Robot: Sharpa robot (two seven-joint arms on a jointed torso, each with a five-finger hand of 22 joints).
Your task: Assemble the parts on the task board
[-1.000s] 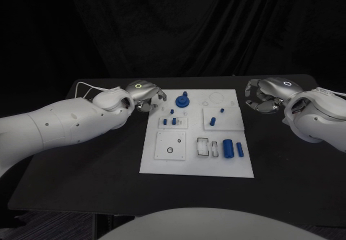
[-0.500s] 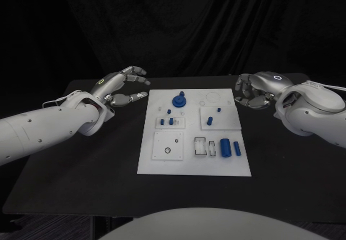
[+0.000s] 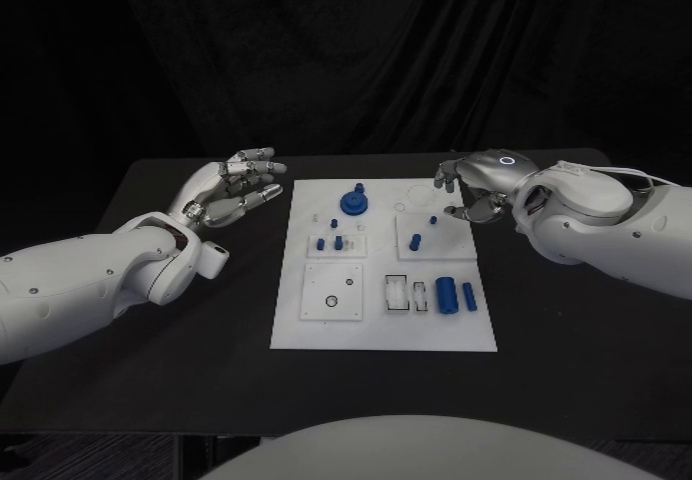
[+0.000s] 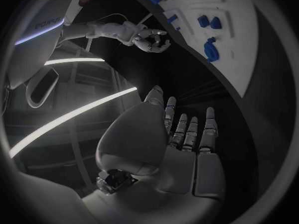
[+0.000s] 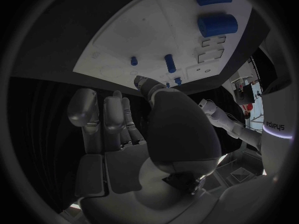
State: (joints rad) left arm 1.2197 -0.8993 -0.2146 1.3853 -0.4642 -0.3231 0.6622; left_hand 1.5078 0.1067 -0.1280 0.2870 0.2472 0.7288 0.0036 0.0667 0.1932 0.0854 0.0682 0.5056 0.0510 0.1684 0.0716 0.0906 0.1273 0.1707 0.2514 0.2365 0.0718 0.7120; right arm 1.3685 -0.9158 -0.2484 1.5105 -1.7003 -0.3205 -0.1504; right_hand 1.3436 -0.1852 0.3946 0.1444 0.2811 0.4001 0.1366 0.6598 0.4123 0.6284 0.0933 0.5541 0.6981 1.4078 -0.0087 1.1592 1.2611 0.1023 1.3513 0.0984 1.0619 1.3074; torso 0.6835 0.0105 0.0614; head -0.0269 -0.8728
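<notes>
Beside the task board on the counter, left hand hovers spread and empty, right hand over its far corner, fingers curled, empty.

Robot lab — black-draped backdrop, black table, white task board.

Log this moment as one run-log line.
left hand: open, off the task board's left edge | right hand: empty, fingers curled, over board's far right corner | parts: on board, none held
</notes>
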